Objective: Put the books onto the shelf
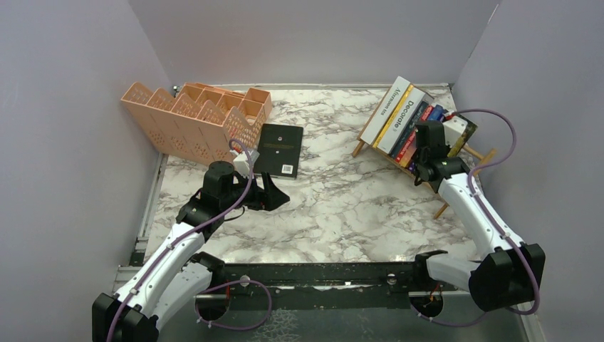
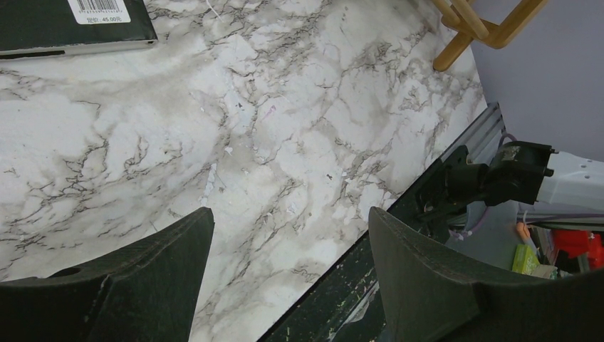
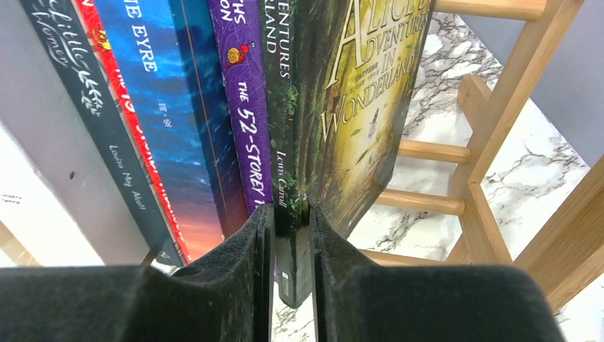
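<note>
We take this for a robotics lab cell. Plain lilac-grey panels [image 1: 299,35] box in the back and both sides of a marble-patterned tabletop [image 1: 342,206]. Along the bottom edge, two white-and-black arms [image 1: 178,242] are bolted to a black rail [image 1: 320,274], with purple cables [image 1: 498,121] looping off them. Props are few: a peach lattice organizer [image 1: 192,117] at upper left, and a wooden rack [image 1: 486,157] at upper right holding books [image 1: 399,114], a dark green book [image 3: 356,107] among them.

Bright, even, diffuse light from above. Soft faint shadows under left arm [image 1: 178,242] on marble table [image 1: 342,206]. Top view sharp. Right wrist view: right gripper [image 3: 292,214] near parts blurred, dark green book [image 3: 356,107] lettering crisp. Left wrist view: pale glare on marble.
</note>
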Robot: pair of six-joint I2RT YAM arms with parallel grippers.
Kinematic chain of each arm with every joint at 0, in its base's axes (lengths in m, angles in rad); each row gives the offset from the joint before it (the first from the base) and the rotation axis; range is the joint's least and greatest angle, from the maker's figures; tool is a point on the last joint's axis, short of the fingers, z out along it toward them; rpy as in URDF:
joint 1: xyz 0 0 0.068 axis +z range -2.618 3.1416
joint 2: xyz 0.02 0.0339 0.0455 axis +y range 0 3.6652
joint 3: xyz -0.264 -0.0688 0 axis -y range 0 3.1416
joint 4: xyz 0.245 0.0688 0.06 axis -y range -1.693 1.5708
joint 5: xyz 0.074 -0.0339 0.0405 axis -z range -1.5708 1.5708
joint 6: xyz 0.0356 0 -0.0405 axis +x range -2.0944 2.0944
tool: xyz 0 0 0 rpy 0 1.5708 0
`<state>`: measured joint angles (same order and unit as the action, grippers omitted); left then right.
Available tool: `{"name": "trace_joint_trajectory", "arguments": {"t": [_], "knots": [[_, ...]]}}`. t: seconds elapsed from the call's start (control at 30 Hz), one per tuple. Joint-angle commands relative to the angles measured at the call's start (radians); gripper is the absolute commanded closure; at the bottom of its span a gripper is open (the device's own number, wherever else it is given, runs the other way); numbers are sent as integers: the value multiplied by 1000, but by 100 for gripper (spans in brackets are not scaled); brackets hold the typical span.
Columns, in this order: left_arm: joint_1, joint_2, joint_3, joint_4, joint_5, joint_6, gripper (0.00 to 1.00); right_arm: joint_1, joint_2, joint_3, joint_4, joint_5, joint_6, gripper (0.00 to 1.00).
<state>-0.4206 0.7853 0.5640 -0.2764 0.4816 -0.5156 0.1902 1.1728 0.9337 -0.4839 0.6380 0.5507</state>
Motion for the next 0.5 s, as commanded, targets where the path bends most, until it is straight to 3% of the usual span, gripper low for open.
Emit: {"name": "trace_joint_trajectory", "arguments": {"t": [0.0,0.17,0.23,0.33,0.47], "knots": [[1,-2,-7,16,18,2,20,-1,-55,-8,30,-86,21,85],[2,-2,-8,16,18,3,20,-1,-77,-5,32,-92,23,90],[1,-2,-7,16,18,3,20,-1,-74,-4,23,-78,23,80],[2,-3,-8,16,18,3,20,-1,-64,3,3,-59,23,52],[2,-3,-7,16,16,3,20,-1,-60,27,-26,-56,23,42]]}}
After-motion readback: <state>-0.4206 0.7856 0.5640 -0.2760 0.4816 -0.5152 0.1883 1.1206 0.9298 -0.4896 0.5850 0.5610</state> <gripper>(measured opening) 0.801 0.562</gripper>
